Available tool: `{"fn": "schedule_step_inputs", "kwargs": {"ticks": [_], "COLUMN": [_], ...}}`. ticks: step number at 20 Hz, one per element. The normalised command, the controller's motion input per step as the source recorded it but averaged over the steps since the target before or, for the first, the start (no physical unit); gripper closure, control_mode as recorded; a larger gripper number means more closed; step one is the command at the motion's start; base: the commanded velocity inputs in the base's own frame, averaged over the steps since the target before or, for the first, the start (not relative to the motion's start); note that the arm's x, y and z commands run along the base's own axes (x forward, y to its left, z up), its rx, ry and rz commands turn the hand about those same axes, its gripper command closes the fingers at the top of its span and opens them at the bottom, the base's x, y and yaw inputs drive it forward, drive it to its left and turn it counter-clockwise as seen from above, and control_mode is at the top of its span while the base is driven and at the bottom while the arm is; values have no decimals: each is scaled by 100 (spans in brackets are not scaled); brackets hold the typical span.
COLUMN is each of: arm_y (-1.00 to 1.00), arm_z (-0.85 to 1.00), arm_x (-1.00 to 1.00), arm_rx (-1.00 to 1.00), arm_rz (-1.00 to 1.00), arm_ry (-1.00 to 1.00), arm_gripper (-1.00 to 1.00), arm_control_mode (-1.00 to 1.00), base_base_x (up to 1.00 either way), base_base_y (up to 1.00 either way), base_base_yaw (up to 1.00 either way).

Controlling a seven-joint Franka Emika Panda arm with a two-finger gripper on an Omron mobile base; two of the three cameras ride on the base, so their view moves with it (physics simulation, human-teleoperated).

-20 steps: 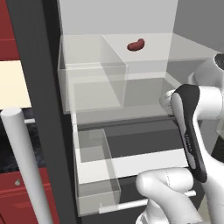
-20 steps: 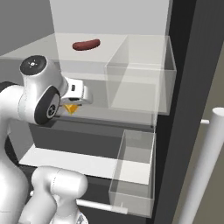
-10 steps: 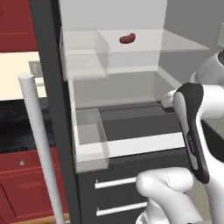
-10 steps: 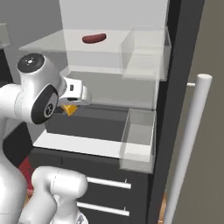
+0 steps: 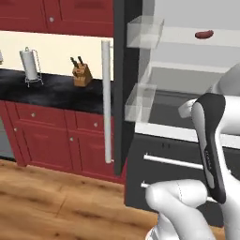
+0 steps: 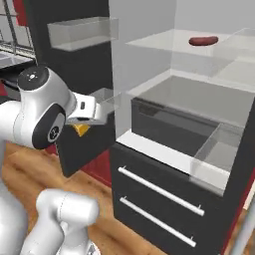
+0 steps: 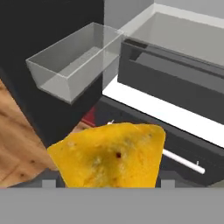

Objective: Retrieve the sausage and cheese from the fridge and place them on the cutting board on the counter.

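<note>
The cheese [image 7: 109, 155], a yellow-orange wedge, sits between my gripper's [image 7: 107, 183] fingers, which are shut on it; in the right base view the cheese [image 6: 79, 129] peeks out under the gripper [image 6: 85, 124], outside the open fridge [image 6: 164, 164]. On an upper clear shelf inside lies the dark red sausage [image 6: 203, 40], far above and right of the hand; the left base view has the sausage [image 5: 203, 34] at top right. The black counter [image 5: 47, 89] runs left of the fridge [image 5: 119, 70]. The cutting board is out of view.
The open fridge door carries clear bins [image 5: 140, 101] and a long white handle [image 5: 107, 101]. A knife block [image 5: 81, 75] and a paper towel holder [image 5: 29, 65] stand on the counter over red cabinets [image 5: 56, 136]. Wooden floor [image 5: 47, 201] lies below.
Both base views have shifted: the base has backed away from the fridge and swung, bringing counter, cabinets and floor into view. The cheese stays gripped and the sausage stays on its shelf.
</note>
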Motion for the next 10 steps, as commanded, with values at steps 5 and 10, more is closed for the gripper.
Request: {"fn": "schedule_step_inputs", "kwargs": {"ticks": [5,10], "arm_y": [0,0], "arm_z": [0,0], "arm_x": [0,0], "arm_rx": [0,0], "arm_rz": [0,0], "arm_ry": [0,0], "arm_gripper": [100,100], "arm_control_mode": [100,100], "base_base_x": [-34,1], "base_base_y": [21,70], "base_base_yaw": [100,86]}}
